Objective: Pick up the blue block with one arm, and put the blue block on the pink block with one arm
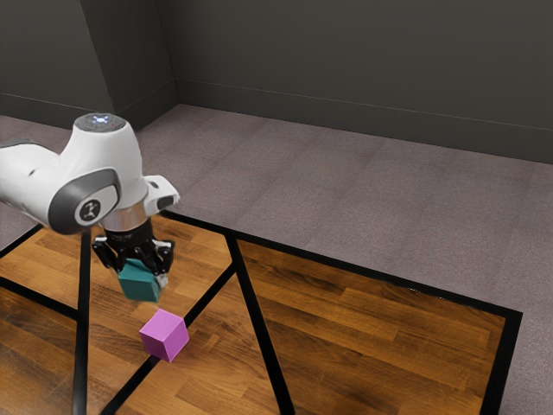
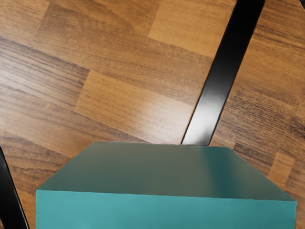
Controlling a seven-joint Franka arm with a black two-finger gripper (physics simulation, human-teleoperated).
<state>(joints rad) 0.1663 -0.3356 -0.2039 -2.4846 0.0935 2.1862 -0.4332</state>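
We are holding the blue block aloft in the gripper, lower left; placement on pink block pending.

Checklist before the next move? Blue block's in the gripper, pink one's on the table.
1. Grip on blue block: ok, gripper is shut on it from two sides.
2. Blue block clear of table: ok, it hangs above the wood.
3. Pink block top free: ok, nothing on it.
4. Blue block over pink block: not ok, pink block sits lower and toward the exterior view's right; in the wrist view, wood and a black stripe lie beyond the blue block.
5. Blue block's edges lined up with pink block's: cannot tell.
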